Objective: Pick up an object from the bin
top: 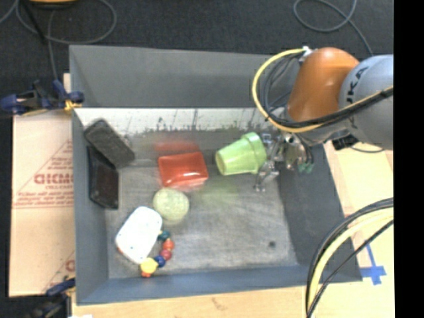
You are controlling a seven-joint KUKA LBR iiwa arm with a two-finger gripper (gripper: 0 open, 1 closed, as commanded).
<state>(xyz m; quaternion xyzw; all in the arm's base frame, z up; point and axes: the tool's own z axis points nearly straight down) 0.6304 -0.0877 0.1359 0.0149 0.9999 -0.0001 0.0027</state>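
The gripper hangs at one end of a tipped green plastic cup; how wide it stands cannot be told

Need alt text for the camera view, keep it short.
The arm's hand hangs at the right of the grey bin, beside a green cup lying on its side. Further left lie a red block, a pale green ball, a white lump, and two black slabs by the left wall.
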